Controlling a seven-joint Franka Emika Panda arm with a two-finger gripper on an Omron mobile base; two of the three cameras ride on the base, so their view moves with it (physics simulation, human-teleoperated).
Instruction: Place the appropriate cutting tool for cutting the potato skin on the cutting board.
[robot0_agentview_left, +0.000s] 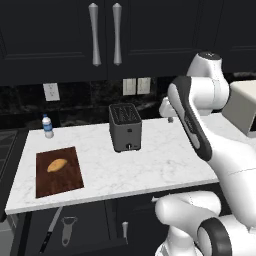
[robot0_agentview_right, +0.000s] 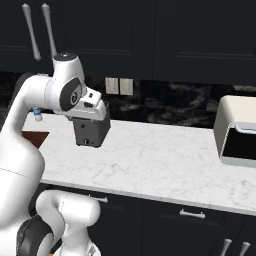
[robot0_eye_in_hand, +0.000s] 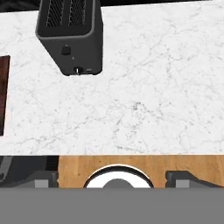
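We see the peeler (robot0_agentview_left: 68, 229) lying below the front edge of the white marble surface (robot0_agentview_left: 165, 160), at the lower left of the left base view, just beside the long knife (robot0_agentview_left: 50, 230) with a black handle; it is well apart from the cutting board (robot0_agentview_left: 58, 171); the potato (robot0_agentview_left: 57, 164) rests on this dark board, at the left part of the surface; a dark toaster (robot0_agentview_left: 125, 127) stands near the middle and a small bottle (robot0_agentview_left: 47, 126) behind the board; our pincer (robot0_eye_in_hand: 112, 177) hangs above the front edge with its 2 fingertips (robot0_eye_in_hand: 43, 180) wide apart, holding nothing.
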